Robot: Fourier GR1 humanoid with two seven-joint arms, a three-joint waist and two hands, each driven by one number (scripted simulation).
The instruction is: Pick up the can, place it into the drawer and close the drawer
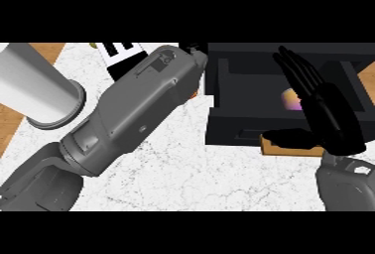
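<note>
The left forearm (139,106) hid its own robot hand near the open black drawer (249,116), where a partly covered pinkish can (290,99) lay behind the right robot hand (326,119), fingers straight and empty, above the marbled surface (212,173).

Almost nothing can be read. At the far side of the desk (183,168), well left of the black drawer (242,124), a white label with heavy black marks (121,49) shows beside the left forearm (139,109). The forearm covers most of it, and the marks that remain form no letter or number that can be made out.
</note>
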